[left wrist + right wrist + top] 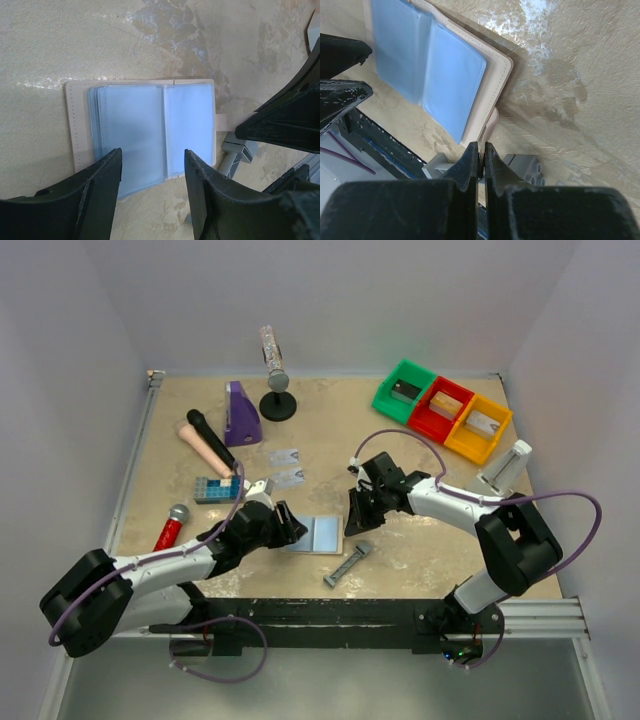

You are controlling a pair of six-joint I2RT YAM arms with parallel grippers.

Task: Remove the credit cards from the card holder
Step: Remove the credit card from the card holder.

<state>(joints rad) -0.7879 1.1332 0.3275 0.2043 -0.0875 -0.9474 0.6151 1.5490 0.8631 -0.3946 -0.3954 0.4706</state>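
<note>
The card holder (325, 533) lies open on the table, showing two pale blue panels with tan edging (140, 125). My left gripper (150, 162) is open, its jaws astride the holder's near edge, and shows in the top view (292, 527). My right gripper (481, 150) is shut on the holder's tan strap tab (491, 121) at its right side and shows in the top view (352, 524). Two pale grey credit cards (285, 456) (289, 477) lie on the table behind the holder. No black cards are in view.
A narrow grey bar tool (348, 563) lies just right of the holder, near the front edge. A blue studded block (215, 488), microphones (171, 527) and a purple object (241, 414) are at the left. Green, red and yellow bins (443, 410) stand at the back right.
</note>
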